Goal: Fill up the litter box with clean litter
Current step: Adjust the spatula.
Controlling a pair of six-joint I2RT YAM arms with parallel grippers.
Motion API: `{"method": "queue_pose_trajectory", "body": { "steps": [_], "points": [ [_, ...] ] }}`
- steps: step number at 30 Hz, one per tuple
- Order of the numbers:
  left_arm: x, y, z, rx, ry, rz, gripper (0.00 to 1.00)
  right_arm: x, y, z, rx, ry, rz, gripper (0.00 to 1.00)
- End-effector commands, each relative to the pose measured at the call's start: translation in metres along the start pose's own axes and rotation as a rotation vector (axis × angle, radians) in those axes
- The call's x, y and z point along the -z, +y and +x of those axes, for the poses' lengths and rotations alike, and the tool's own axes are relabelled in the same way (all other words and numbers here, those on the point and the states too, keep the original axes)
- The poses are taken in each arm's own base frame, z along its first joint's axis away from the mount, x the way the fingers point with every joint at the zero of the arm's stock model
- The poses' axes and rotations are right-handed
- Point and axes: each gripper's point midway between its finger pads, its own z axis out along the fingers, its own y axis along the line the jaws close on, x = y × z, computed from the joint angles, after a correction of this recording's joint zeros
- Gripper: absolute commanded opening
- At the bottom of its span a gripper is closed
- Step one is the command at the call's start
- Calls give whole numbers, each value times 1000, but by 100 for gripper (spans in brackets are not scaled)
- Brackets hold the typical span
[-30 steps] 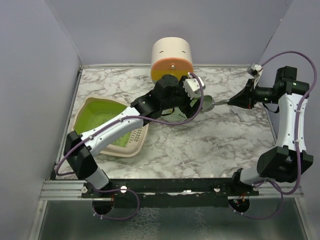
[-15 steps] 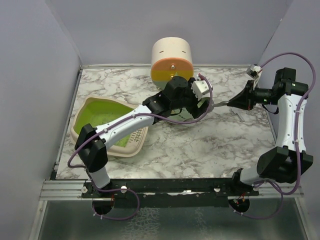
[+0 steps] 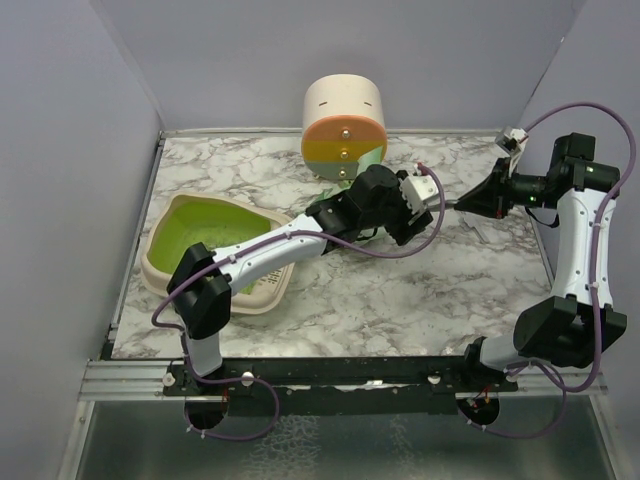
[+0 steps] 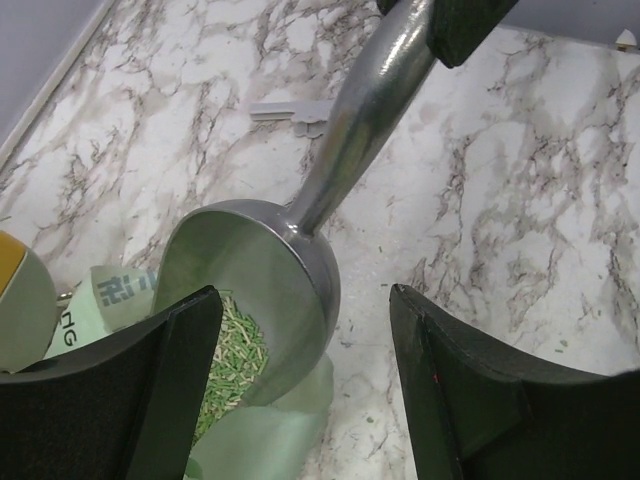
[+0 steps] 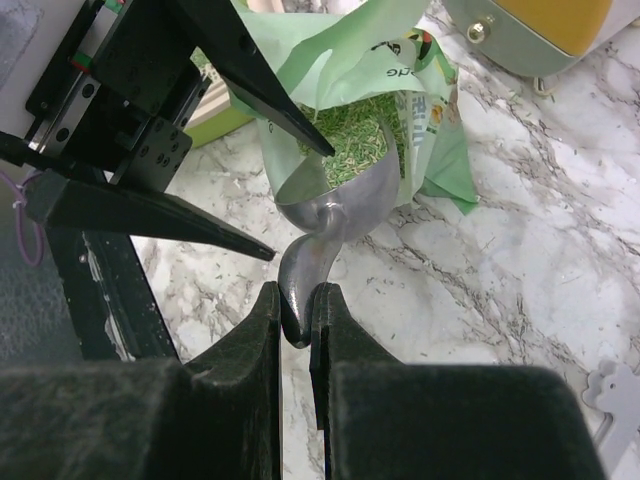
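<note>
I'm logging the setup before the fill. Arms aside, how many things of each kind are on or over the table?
Litter box: 1
Litter bag: 1
Scoop: 1
Small drawer cabinet: 1
Small grey flat piece: 1
Total: 5

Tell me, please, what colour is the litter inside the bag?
Pale green litter, clearest in the right wrist view.
</note>
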Motion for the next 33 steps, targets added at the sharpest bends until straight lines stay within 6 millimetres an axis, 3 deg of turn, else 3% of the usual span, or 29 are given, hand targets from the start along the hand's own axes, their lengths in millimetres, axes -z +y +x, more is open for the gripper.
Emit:
{"method": "queue_pose_trajectory", "body": {
  "steps": [1,10,12,15,16,22,26,33],
  "points": [
    [-4,8,-3,-21,9,-56,69,3,20,-20,27,-71,-44,1],
    [-10,7,8,-17,33,-55,52,3,23,-24,20,-83,-52,1],
    [-11,6,7,-16,31,-47,37,4,24,-25,18,-85,-53,1],
    [-10,5,6,-15,27,-44,3,3,24,-26,1,-87,-55,1],
    [-10,5,5,-15,24,-46,0,3,23,-26,-6,-86,-56,1],
    [-9,4,1,-11,18,-59,0,3,23,-27,-90,-76,-50,4],
    [-11,7,1,-3,28,-85,0,4,22,-29,-193,-73,-40,26],
    [-18,0,2,-10,56,-96,0,4,30,-39,-320,-105,-61,53]
  ]
}}
